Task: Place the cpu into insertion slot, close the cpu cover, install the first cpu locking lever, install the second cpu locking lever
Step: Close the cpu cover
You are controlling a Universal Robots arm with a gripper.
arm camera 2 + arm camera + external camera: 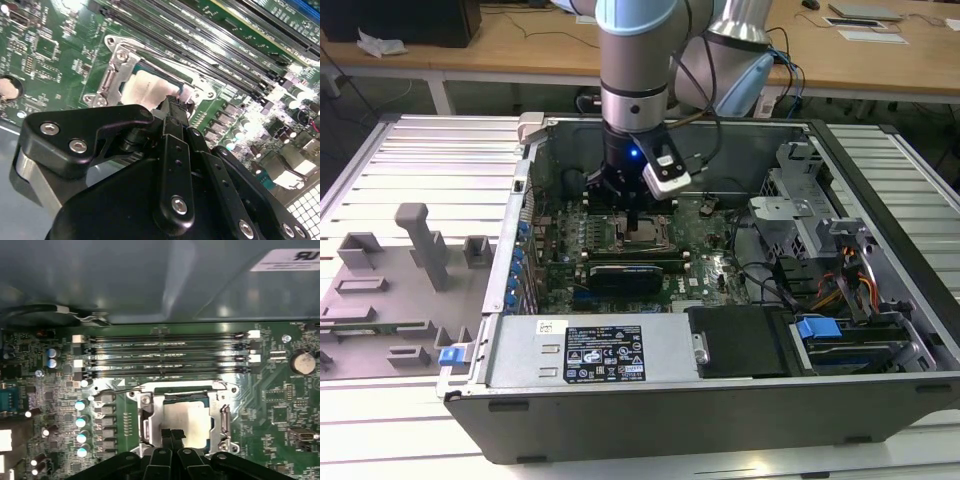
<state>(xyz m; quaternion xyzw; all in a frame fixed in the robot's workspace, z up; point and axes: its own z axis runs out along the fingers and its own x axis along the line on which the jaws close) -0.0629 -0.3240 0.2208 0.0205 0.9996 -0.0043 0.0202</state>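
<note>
Inside the open computer case (880,165) on the slatted worktop (420,165), in the exterior view, the arm reaches straight down and its pincer (636,228) stands over the middle of the green board.

In the second wrist view the pincer (174,102) is clenched, fingertips together with nothing seen between them, just at the edge of the cpu (145,90). The cpu lies flat, with the cpu cover (111,75) framing it.

In the first wrist view the cpu (187,415) sits in the insertion slot (150,422), below the long memory slots (165,352). The cpu cover (175,387) appears to be down around it, and the pincer (172,434) is at its near side.

I judge the chip light, stiff and easily harmed: hold it by its edges only. The cover is thin, springy metal, best pushed at its free edge.
</note>
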